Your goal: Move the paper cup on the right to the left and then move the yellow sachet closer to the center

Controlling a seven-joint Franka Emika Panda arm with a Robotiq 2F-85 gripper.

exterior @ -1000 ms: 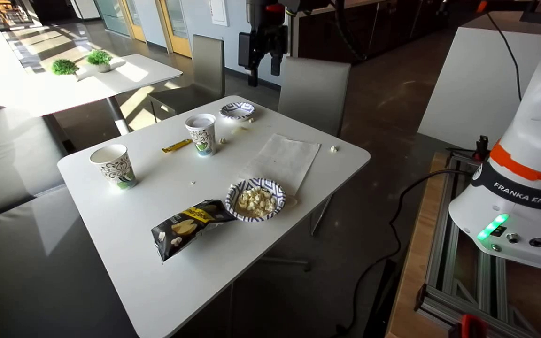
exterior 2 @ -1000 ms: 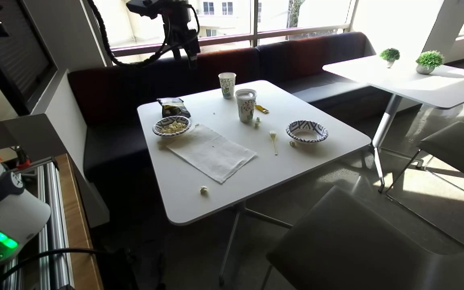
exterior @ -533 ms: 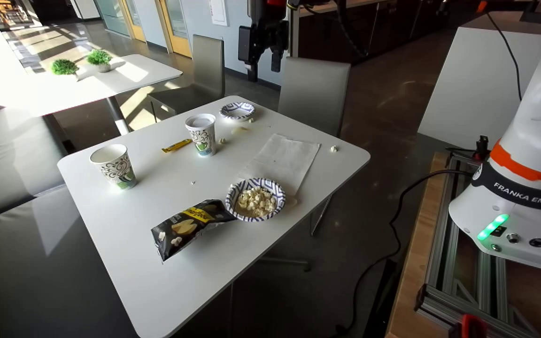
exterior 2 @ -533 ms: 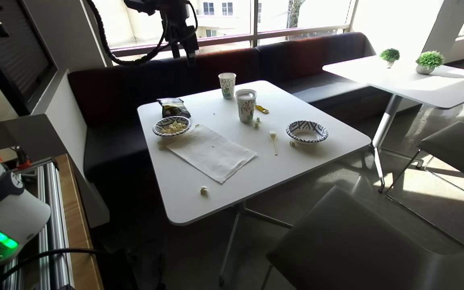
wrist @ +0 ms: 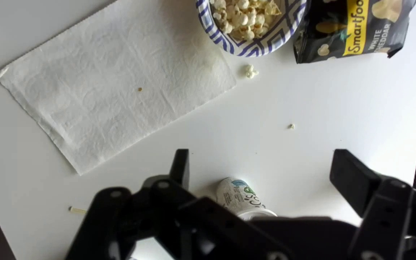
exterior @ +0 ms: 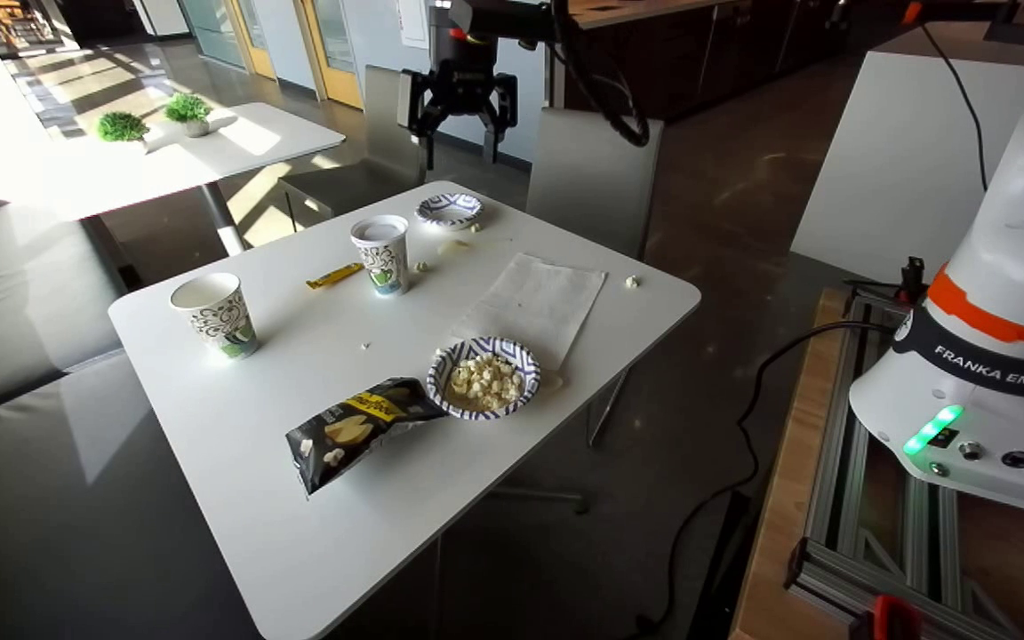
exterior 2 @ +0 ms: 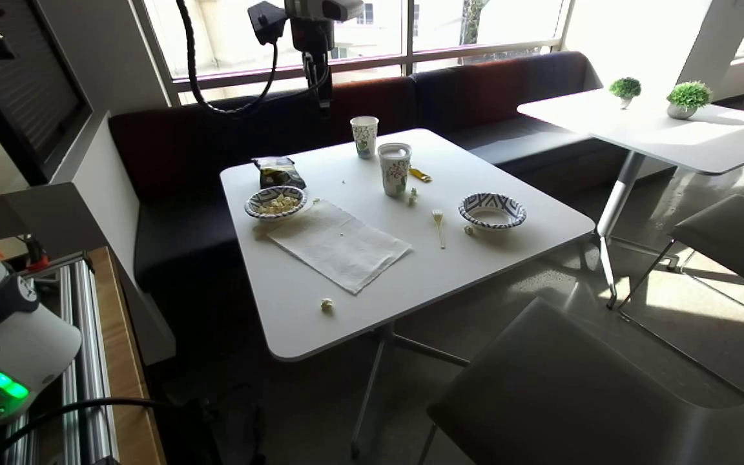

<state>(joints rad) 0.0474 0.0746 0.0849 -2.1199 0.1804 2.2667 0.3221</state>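
A: State?
B: Hand [exterior: 460,151] hangs above the bench [exterior: 325,551], fingers [wrist: 352,177] spread wide, well apart from everything below.
A: Target?
B: Paper cup [exterior: 383,264], upright, just off mid-bench, right one of two in both exterior views. Wrist view has it below, between the fingers.
A: And?
B: Yellow sachet [exterior: 334,276] lies flat, just left of that cup in an exterior view; can't tell if they touch.
A: Rest?
B: Same view: another cup [exterior: 221,324] upright by the left corner, napkin [exterior: 534,302] flat to the right, popcorn bowl [exterior: 529,369] at the napkin's near end, snack bag [exterior: 361,427] just left of that, second bowl [exterior: 428,216] at the far corner.
A: Anything between?
B: Fork [exterior 2: 438,227], between paper cup and second bowl.
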